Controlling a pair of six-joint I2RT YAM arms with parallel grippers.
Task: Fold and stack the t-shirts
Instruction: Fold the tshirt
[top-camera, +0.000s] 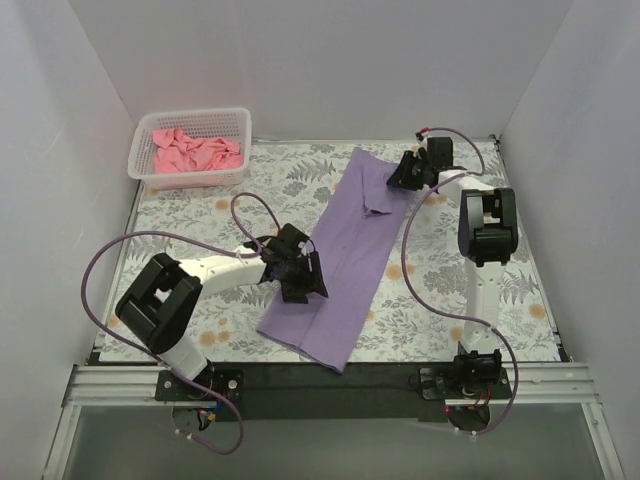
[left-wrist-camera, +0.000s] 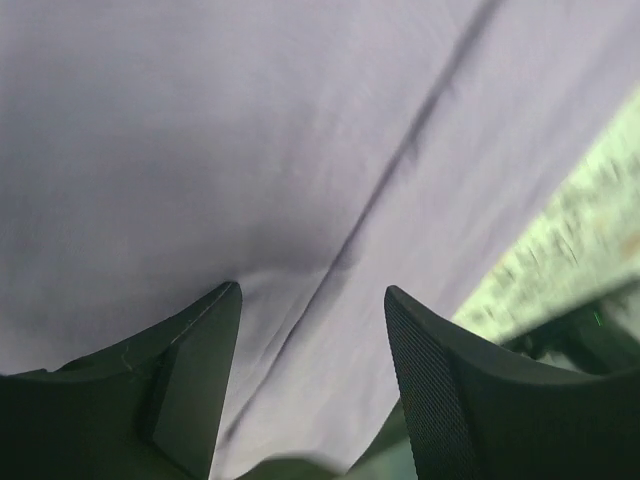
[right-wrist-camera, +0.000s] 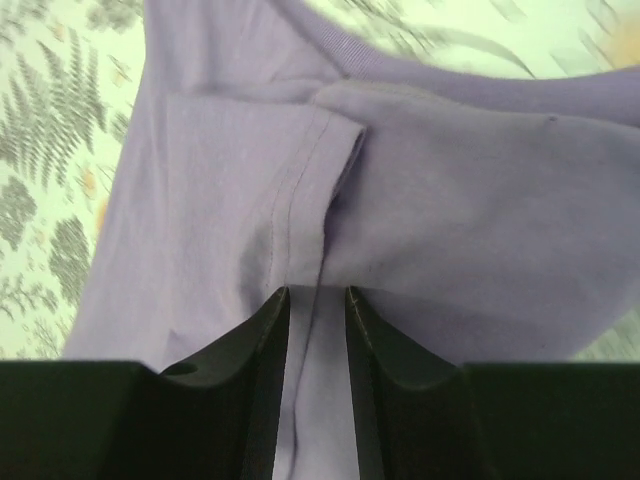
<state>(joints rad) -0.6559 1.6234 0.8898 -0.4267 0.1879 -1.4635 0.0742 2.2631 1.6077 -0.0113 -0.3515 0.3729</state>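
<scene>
The left hand (top-camera: 300, 272), seen from overhead, sits on the left edge of the lavender t-shirt (top-camera: 345, 250), about midway along its length. That shirt lies as a long, narrow folded strip slanting across the floral tablecloth (top-camera: 450, 290) that covers the tabletop, with its hem end toward the arm bases and its collar end away from them. The right hand (top-camera: 405, 172) is at the collar end of the shirt, on its right edge. Well apart from the lavender t-shirt, off to its far left, a white mesh basket (top-camera: 190, 180) holds the crumpled salmon-pink t-shirt (top-camera: 195, 152). In the left wrist view, the left hand (left-wrist-camera: 312, 290) hangs low over the lavender cloth with its two fingers spread apart. Smooth cloth with one long crease shows in the gap, and a blurred strip of tablecloth lies to the shirt's right. In the right wrist view, the right hand (right-wrist-camera: 318, 292) has its fingers slightly apart over a fold of the lavender t-shirt, just below the hemmed edge of a short sleeve (right-wrist-camera: 250, 170). The ribbed neckline (right-wrist-camera: 430, 70) curves beyond.
</scene>
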